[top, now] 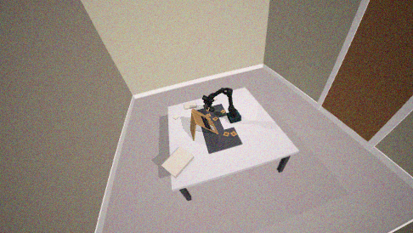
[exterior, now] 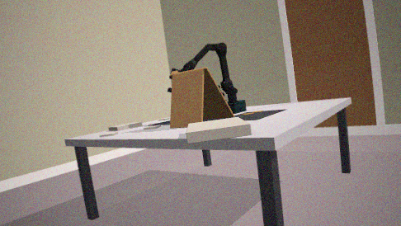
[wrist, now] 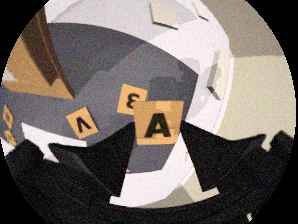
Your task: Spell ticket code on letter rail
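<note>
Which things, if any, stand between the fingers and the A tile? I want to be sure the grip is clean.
Nothing visible: the fingers are shut on the A tile, one on either side.

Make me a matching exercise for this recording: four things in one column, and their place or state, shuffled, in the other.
1. A tile
2. wooden board
3. dark mat
4. large cream slab

a. lying flat by a table corner
b. between the fingers of the end effector
c. standing with sloping sides
d. flat beneath loose tiles

Pairs: 1-b, 2-c, 3-d, 4-a
</note>
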Robot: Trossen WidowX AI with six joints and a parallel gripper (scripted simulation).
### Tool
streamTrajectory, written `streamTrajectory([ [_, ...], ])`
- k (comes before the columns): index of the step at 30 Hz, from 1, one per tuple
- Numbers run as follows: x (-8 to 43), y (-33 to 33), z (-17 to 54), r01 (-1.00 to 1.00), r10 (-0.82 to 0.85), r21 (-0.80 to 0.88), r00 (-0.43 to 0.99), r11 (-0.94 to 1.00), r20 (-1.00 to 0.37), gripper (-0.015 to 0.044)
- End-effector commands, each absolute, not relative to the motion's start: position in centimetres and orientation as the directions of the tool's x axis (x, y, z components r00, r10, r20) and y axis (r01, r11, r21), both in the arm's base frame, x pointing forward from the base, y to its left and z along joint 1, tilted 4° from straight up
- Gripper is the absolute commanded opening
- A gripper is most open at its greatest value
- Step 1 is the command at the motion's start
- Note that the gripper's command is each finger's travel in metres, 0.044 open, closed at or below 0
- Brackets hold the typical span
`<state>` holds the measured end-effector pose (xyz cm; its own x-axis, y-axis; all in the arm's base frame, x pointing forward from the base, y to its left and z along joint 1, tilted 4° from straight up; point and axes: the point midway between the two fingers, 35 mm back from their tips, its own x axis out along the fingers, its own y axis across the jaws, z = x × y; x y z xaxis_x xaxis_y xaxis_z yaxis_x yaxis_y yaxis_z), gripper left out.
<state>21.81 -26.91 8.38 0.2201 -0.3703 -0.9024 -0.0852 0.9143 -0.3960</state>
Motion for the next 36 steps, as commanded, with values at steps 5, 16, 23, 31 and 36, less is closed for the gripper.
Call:
streamTrajectory([
  [5,23.1,-26.9,9.8,-0.004,-0.413,-0.428,0.252,0.904,-0.875,0.0000],
  [16,24.9,-26.7,11.6,0.114,-0.460,-0.448,0.300,0.887,-0.836,0.0000],
  [23,26.1,-26.4,12.9,0.189,-0.487,-0.449,0.332,0.873,-0.808,0.0000],
  [31,27.6,-24.9,12.9,0.200,-0.471,-0.426,0.352,0.882,-0.809,0.0000],
  [36,28.7,-23.8,13.5,0.172,-0.464,-0.432,0.378,0.886,-0.801,0.0000],
])
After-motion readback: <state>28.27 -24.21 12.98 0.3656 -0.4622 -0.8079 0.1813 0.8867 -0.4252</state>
